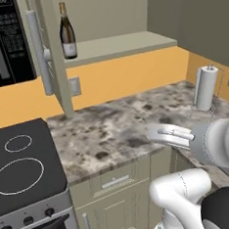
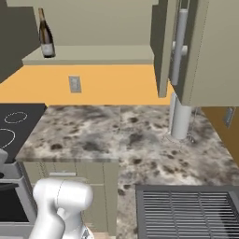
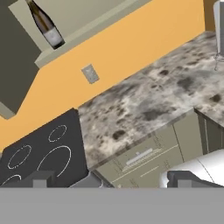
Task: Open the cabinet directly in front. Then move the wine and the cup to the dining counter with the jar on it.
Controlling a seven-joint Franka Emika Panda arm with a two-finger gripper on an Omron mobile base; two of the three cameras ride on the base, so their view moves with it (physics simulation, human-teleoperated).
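Here the end effector (image 3: 109, 178) hangs open, low before the wine (image 1: 67, 31).

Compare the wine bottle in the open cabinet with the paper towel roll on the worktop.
The wine is dark glass with a slim neck; the paper towel roll is white and straight-sided. The wine stands on the cabinet shelf; the roll stands lower, in a wire holder on the worktop. Both stand upright.
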